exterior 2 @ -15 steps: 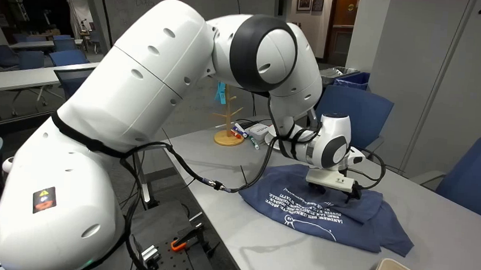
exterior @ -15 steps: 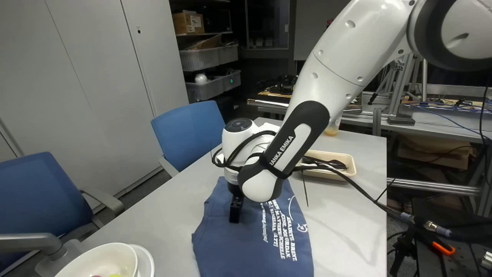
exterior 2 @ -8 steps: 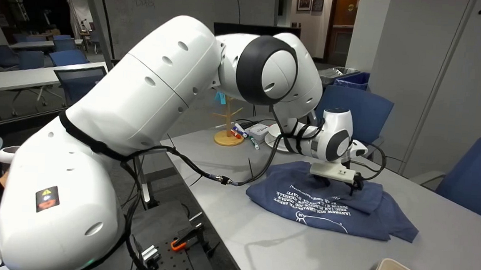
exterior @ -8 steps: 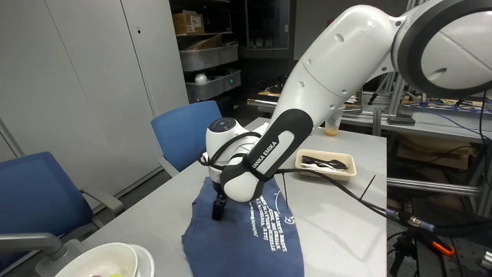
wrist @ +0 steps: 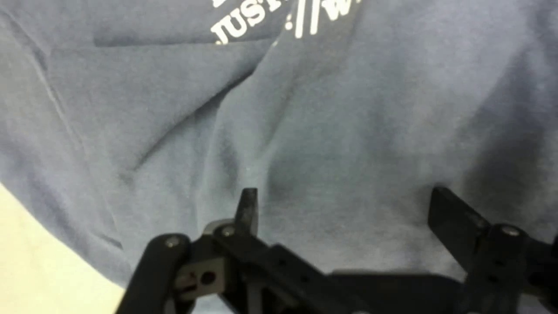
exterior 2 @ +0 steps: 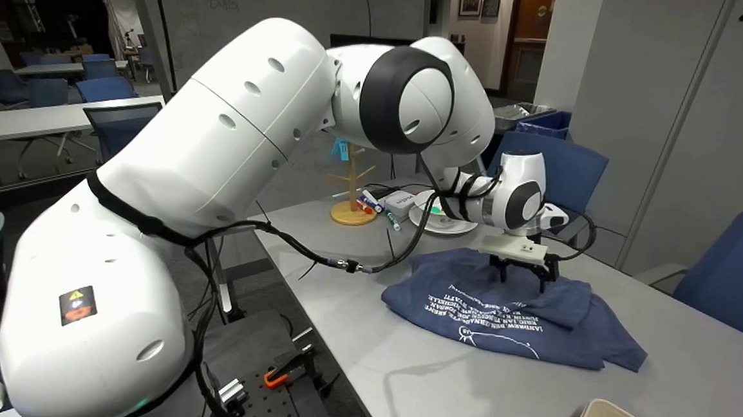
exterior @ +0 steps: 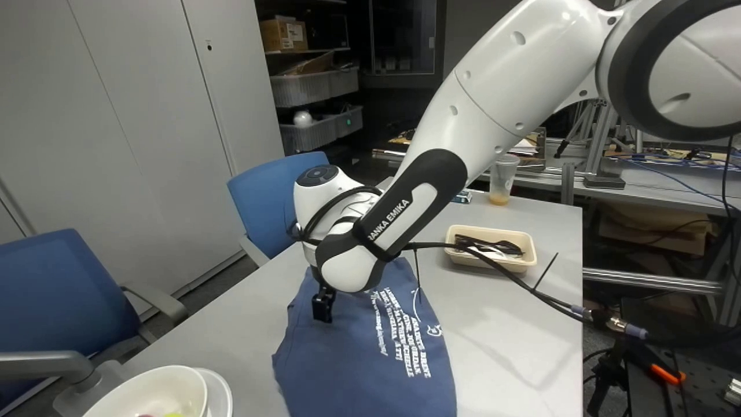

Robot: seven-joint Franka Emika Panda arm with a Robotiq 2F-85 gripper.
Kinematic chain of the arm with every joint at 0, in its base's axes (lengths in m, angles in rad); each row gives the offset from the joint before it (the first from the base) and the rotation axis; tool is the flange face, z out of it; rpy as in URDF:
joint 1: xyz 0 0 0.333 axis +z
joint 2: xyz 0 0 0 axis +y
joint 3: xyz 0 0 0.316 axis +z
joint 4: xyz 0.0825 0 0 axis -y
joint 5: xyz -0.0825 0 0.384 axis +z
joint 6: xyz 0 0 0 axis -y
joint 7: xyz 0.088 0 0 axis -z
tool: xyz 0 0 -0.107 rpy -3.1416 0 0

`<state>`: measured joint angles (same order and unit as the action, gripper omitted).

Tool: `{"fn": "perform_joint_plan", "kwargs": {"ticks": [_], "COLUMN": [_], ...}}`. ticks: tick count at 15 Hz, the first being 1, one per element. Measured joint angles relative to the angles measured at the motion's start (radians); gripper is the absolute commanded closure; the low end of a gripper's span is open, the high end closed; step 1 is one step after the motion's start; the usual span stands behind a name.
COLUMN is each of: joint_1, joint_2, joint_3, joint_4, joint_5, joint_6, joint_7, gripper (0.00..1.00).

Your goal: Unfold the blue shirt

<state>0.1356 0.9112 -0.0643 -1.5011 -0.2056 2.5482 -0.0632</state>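
Observation:
The blue shirt [exterior: 359, 370] lies on the grey table, navy with white printed letters and a line drawing. It also shows in an exterior view [exterior 2: 430, 296], where a flap is folded over and a sleeve sticks out at its right end. In the wrist view the shirt [wrist: 331, 131] fills most of the picture, with creases and a fold line at the upper left. My gripper [wrist: 344, 192] is open, its two fingers wide apart with no cloth pinched between them. In both exterior views the gripper [exterior: 322, 318] [exterior 2: 523, 283] points down over the shirt; whether its tips touch is unclear.
A beige tray [exterior: 492, 263] with cutlery and a cup [exterior: 502, 179] stand on the table. A white bowl [exterior: 156, 394] sits by the table's edge. A wooden stand [exterior 2: 353, 215], markers [exterior 2: 370, 202] and a white plate [exterior 2: 454, 228] are in an exterior view. Blue chairs [exterior: 278, 197] border the table.
The shirt has slid along with my gripper, leftward in an exterior view, then stayed put. My gripper has since risen a little, and its separated fingers show more clearly.

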Motion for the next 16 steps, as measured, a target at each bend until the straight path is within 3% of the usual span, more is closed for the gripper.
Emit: {"fn": "perform_joint_plan", "kwargs": {"ticks": [7,16], "joint_1": [0.100,0.149], "joint_2": [-0.192,-0.344], "joint_3": [0.042,0.197], "joint_4": [-0.133,-0.401], "joint_5": [0.000,-0.002], "joint_6": [-0.135,-0.153], "joint_7": [0.030,0.025], "gripper": [0.00,0.00]}}
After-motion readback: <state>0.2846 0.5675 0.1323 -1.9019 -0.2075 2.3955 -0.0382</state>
